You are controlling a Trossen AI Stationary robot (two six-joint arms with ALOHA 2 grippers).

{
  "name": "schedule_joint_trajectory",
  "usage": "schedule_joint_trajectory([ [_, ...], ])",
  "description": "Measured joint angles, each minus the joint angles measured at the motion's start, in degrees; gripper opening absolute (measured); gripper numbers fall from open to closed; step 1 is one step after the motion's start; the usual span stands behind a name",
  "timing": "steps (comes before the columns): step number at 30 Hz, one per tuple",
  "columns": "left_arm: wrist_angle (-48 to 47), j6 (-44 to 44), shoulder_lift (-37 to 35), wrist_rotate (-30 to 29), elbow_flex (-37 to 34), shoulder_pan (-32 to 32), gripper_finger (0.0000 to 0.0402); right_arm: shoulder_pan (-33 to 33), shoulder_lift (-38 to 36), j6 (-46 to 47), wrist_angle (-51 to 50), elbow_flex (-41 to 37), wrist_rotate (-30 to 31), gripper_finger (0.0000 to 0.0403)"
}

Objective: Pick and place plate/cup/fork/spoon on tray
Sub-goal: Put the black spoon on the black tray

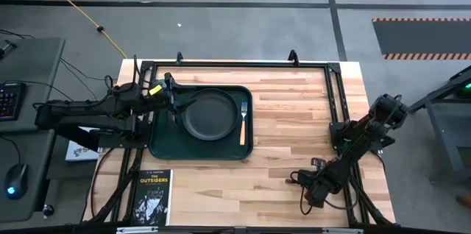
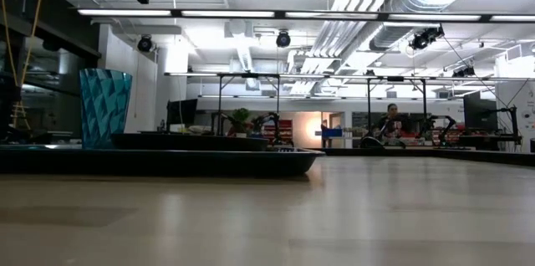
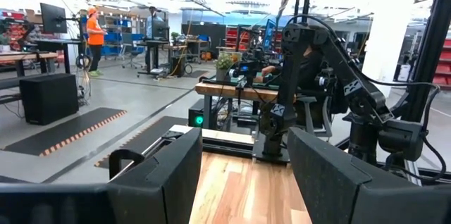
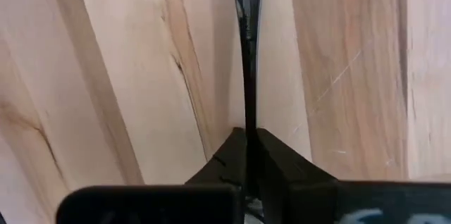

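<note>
One tray point(image 1: 162, 146) is seen on the counter point(image 1: 294, 116), carrying one plate point(image 1: 210, 114), one fork point(image 1: 243, 122) and one cup point(image 2: 104, 107). The left end effector point(image 3: 243, 175) is held released above the tray's edge. One spoon point(image 4: 248, 48), its bowl cut off, is clenched by the right end effector point(image 4: 246, 155) low on the counter.

Black book point(image 1: 153, 197) at the table's near-left corner, cover lettered in white "THE OUTSIDERS", smaller print above it too small to read, no other readable text, labels or numbers in any view
</note>
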Motion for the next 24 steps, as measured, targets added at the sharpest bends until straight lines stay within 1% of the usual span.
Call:
schedule_joint_trajectory([
  [2,0.0,-0.1,0.0,0.0,0.0,0.0,0.0201,-0.5,-0.9,-1.5,0.3,-0.3,0.4,0.0006],
  [4,0.0,-0.2,0.0,0.0,0.0,0.0,0.0201,-1.1,-2.8,-2.3,0.7,-0.5,3.5,0.0004],
  [6,0.0,-1.2,0.0,0.0,0.0,0.0,0.0201,-1.7,-4.9,-3.3,0.1,-0.8,11.3,0.0003],
  [8,0.0,-1.5,0.0,0.0,0.0,0.0,0.0201,-1.8,-7.6,-4.7,1.4,-0.7,17.1,0.0002],
  [11,0.0,-1.5,0.0,0.3,0.0,0.0,0.0201,-2.1,-11.0,-10.1,3.1,-0.6,21.6,0.0002],
  [15,-0.1,-1.6,0.0,0.3,0.0,0.0,0.0201,-4.1,-14.9,-21.9,9.9,-0.6,33.5,0.0001],
  [19,0.5,-2.9,0.0,0.4,0.0,0.0,0.0201,-8.6,-16.5,-37.8,21.2,-0.6,44.8,0.0001],
  [21,1.3,-2.9,0.2,0.4,0.0,0.0,0.0201,-11.9,-16.5,-46.0,28.5,-0.6,47.4,0.0001],
  [24,2.9,-3.0,1.4,0.4,0.0,0.0,0.0201,-17.9,-15.9,-54.4,39.4,-0.5,49.8,0.0001],
])
